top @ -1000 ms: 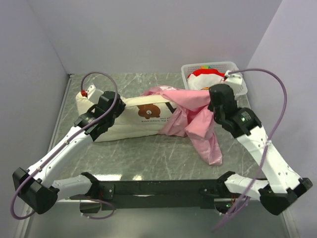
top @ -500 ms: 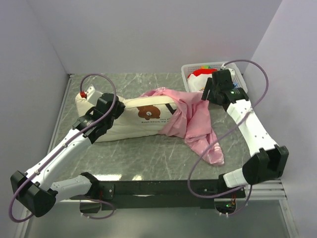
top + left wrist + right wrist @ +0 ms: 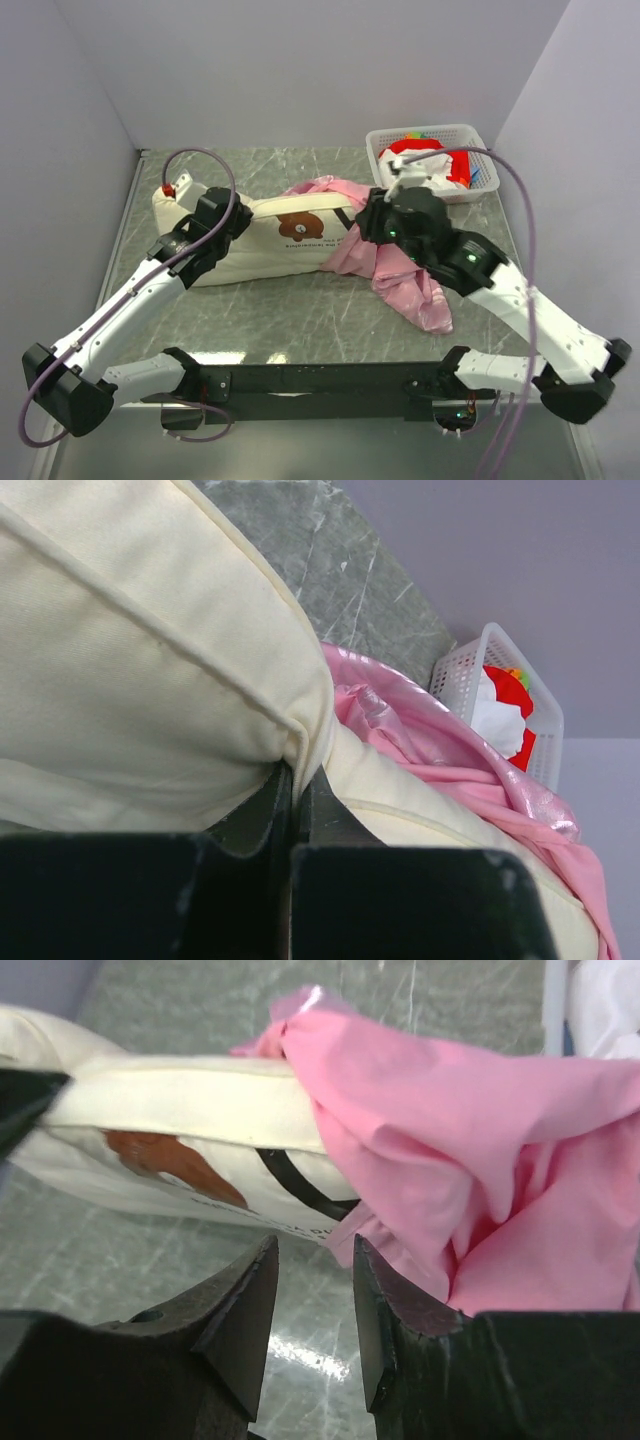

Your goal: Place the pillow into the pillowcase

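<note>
The cream pillow (image 3: 290, 240) lies across the middle of the tabletop (image 3: 300, 310), its right end covered by the bunched pink pillowcase (image 3: 420, 300). The left claw (image 3: 297, 790) is clamped on a fold near the pillow's left end — the right claw (image 3: 313, 1260), fingers apart, hovers just beside the pillowcase's edge. Bare tabletop runs along the pillow's near edge; a white basket (image 3: 480, 135) stands far right.

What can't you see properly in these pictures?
Top view: the right arm covers where the pillow meets the pillowcase.
Top view: the stuff in the basket is too small to name.
Top view: the writing under the bear is too small to read.
</note>
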`<move>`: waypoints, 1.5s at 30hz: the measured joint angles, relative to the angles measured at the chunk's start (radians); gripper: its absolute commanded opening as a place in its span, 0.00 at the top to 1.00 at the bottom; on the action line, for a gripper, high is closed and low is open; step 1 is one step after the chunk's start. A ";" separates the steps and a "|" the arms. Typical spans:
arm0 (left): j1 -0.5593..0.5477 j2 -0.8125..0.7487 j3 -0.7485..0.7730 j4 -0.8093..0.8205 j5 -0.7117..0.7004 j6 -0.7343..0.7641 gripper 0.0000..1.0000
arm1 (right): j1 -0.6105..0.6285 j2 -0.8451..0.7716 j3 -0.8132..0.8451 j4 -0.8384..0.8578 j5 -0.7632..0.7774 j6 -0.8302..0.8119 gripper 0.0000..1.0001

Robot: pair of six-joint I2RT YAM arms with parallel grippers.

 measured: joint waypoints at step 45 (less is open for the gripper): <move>0.000 0.006 0.002 0.002 -0.004 -0.001 0.99 | 0.007 0.264 0.146 -0.039 0.153 -0.140 1.00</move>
